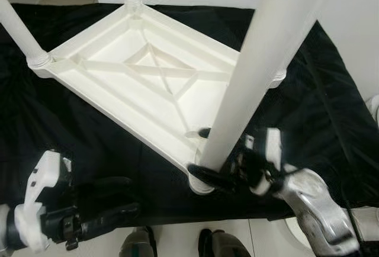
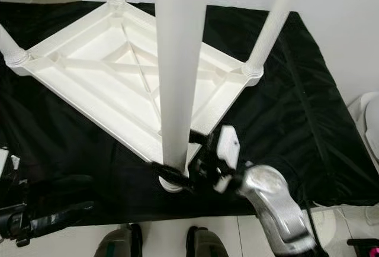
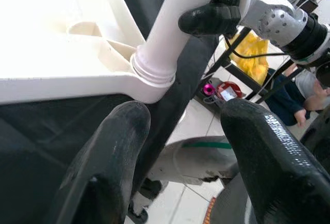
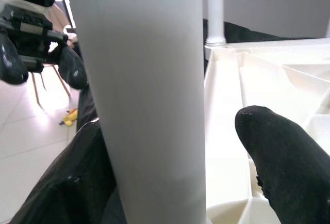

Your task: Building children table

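A white plastic children's table [image 1: 148, 73] lies upside down on a black cloth-covered tabletop [image 1: 320, 91] — no writing is legible. The right end effector [image 2: 177, 174] is open around the nearest white cylindrical table leg [image 2: 177, 61] near its socket. The left end effector [image 1: 109, 201] hovers low, fingers spread.

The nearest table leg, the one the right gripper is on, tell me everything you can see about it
The nearest table leg is a plain white round tube, smooth and plastic-looking, standing upright from a ribbed collar in the near corner socket of the upturned white tabletop, which lies on a black cloth. The right gripper is open around it just above the collar, one black finger on each side. The left gripper is open, apart from it.
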